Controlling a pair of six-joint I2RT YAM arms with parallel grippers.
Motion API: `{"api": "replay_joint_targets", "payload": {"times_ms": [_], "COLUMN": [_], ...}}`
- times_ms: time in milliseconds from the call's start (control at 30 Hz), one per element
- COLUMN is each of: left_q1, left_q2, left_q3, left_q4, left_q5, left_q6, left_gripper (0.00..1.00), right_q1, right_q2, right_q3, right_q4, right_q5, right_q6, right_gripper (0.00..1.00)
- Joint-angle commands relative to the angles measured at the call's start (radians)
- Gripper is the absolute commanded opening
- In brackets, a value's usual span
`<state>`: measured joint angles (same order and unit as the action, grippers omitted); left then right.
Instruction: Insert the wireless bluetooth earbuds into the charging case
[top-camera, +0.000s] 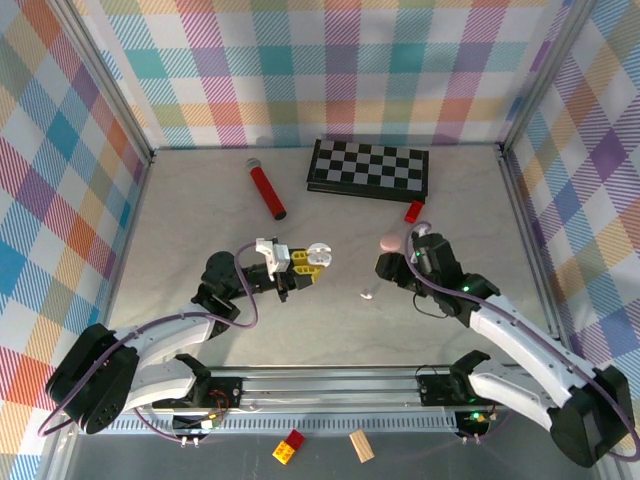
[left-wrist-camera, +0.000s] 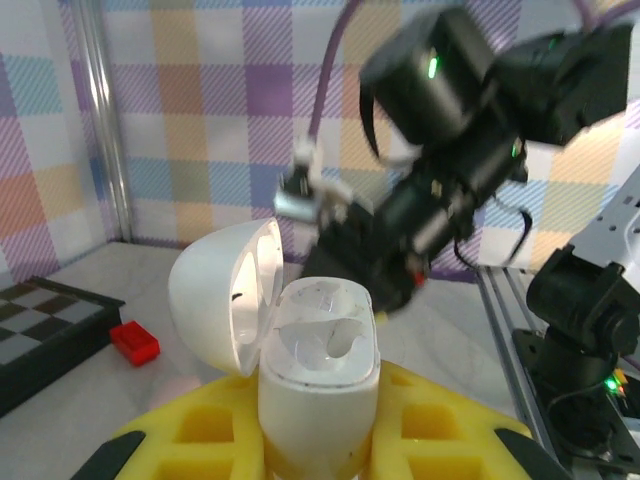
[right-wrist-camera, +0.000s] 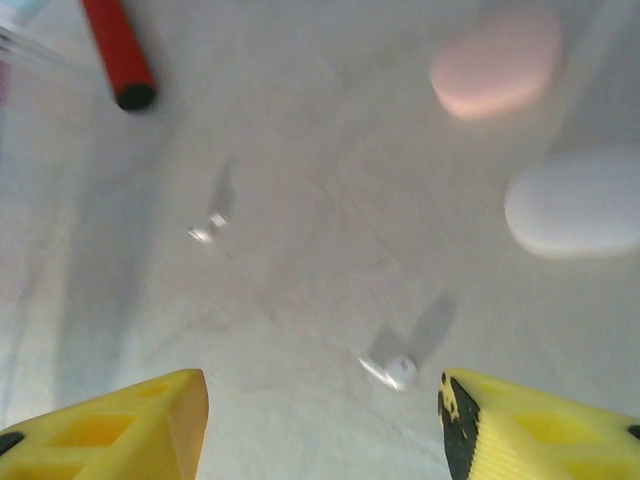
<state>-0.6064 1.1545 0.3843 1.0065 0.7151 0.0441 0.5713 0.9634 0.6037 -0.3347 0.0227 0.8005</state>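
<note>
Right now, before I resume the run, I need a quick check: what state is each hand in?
Left hand: closed on the open white charging case.
Right hand: open, holding nothing, above a white earbud.

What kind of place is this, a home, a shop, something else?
Probably a robot test cell, not a home: plaid cloth walls box in the tabletop, an aluminium rail runs along its near edge, and a chessboard lies there as a prop.

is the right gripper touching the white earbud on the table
Apart. The right wrist view shows the white earbud lying between the right gripper's open fingers, bare table either side.
</note>
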Motion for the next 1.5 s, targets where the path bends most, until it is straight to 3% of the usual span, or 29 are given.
{"api": "replay_joint_targets", "payload": {"times_ms": [0, 233, 867, 1467], "left_q1": [0.005, 0.012, 0.019, 0.023], "left_q2": [0.007, 0.004, -0.026, -0.048], "left_q3": [-0.016, -0.024, -0.022, -0.019], "left_q4": [0.133, 0.164, 0.127, 0.078], "left_q5": [-0.012, -0.023, -0.026, 0.003], "left_q6": [-0.026, -0.044, -0.074, -0.075], "left_gripper": [0.09, 0.06, 0.06, 0.07], "right_q1": [0.032, 0.126, 0.117, 0.091], "right_q2": [0.055, 0.25, 0.393, 0.574], "right_q3": [-0.079, -0.107, -0.04, 0.07], "right_q4": [0.131, 0.278, 0.32, 0.376], "right_q5": [-0.121, -0.106, -0.038, -0.093], "right_q6": [0.175, 0.24, 0.218, 0.145], "right_gripper": [0.6, 0.6, 0.58, 0.56]}}
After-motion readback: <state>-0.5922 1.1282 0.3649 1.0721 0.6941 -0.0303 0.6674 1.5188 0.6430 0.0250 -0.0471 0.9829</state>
